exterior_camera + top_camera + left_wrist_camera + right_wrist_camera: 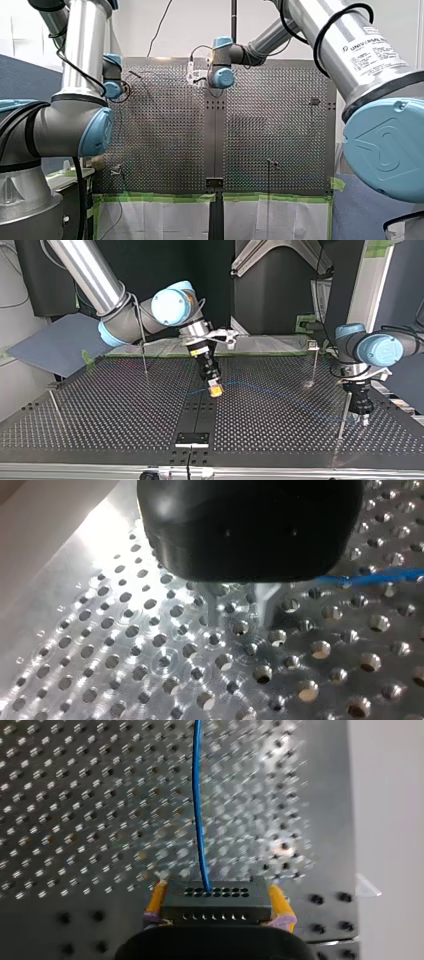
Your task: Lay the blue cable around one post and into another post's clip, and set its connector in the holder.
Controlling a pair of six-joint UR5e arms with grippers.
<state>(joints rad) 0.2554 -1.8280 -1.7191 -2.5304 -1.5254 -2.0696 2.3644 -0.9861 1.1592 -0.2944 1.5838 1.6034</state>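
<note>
In the right wrist view my right gripper is shut with its yellow pads on a black connector. The blue cable runs straight ahead from it over the perforated table. The top view has that gripper low over the table's middle. From there the cable trails toward the thin post next to my left gripper. My left gripper stands open just above the plate, its metal fingers holding nothing. The cable lies beside them.
More thin posts stand on the table: one with a clip on top, one behind my right gripper, one near the edge at the top view's left. A black holder sits on the centre strip at the near edge.
</note>
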